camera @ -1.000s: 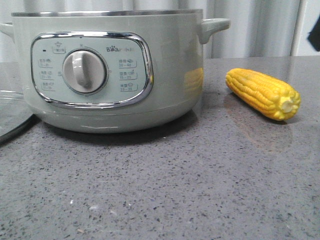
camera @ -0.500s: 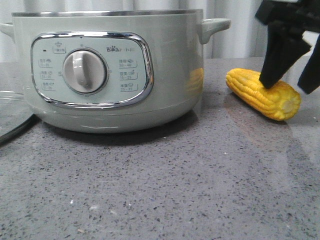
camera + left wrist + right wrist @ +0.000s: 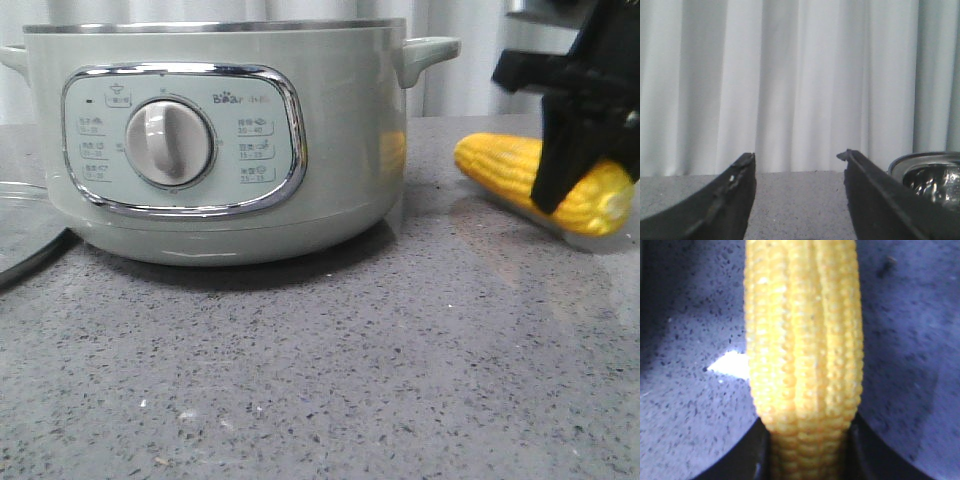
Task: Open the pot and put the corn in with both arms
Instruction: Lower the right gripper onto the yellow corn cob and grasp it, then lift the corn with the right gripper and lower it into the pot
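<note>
The pot has a smooth, glossy pale-green shell, seemingly enamel or plastic, with a polished chrome panel frame. Between the matt black fingers, the corn looks bumpy and waxy. Beneath lies speckled, polished stone-like table.

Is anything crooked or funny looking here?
The corn sits tilted: its right end is raised off the counter between the right gripper's fingers, while its left end stays low. The pot stands level. Nothing looks spilled or broken.
</note>
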{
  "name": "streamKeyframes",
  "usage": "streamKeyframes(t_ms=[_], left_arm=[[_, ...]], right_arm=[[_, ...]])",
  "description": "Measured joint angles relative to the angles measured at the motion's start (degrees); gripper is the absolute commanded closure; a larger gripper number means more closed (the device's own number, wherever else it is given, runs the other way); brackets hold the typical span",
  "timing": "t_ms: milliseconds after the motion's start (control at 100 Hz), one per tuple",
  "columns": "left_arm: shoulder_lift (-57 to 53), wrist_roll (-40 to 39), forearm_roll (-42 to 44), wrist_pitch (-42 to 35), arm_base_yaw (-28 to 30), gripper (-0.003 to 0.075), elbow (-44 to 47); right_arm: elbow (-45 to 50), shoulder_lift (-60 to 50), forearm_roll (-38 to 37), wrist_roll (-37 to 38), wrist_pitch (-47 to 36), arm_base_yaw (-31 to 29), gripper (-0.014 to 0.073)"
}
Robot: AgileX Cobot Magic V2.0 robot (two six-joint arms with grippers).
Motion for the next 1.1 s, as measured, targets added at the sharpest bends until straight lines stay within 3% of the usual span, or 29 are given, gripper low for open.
streamKeyframes(t_ms=[270,450,600,790,880,1030,1100], left_arm=[[-1.99,0.0,0.0,-0.17,0.0,0.0373,-0.12],[-1.99,0.0,0.0,-0.27,0.0,0.0373,-0.12],[-1.99,0.0,0.0,-0.27,0.0,0.0373,-0.12],[-1.99,0.0,0.0,-0.27,0.0,0.0373,-0.12],[-1.99,0.0,0.0,-0.31,0.0,0.0373,-0.12],[-1.99,0.0,0.0,-0.31,0.0,0.0373,-0.12],[-1.99,0.0,0.0,-0.4,0.0,0.0373,-0.12]], right_arm=[[-0.31,-14.87,-4.24,1.29,8.08,-2.54,0.0657],[-4.44,-21.59,-3.16,1.01,10.24,-1.63,0.0657],[-9.03,-21.54,1.58,-1.38,9.34,4.11,0.0657],[-14.61,-14.67,3.59,-1.9,1.78,14.99,0.0651],[-17.16,-9.56,3.79,-2.41,-2.17,19.18,0.0558],[-21.64,-0.53,3.45,-3.3,-7.24,22.96,0.0215],[-23.55,3.41,3.31,-3.3,-7.98,23.35,0.0127]])
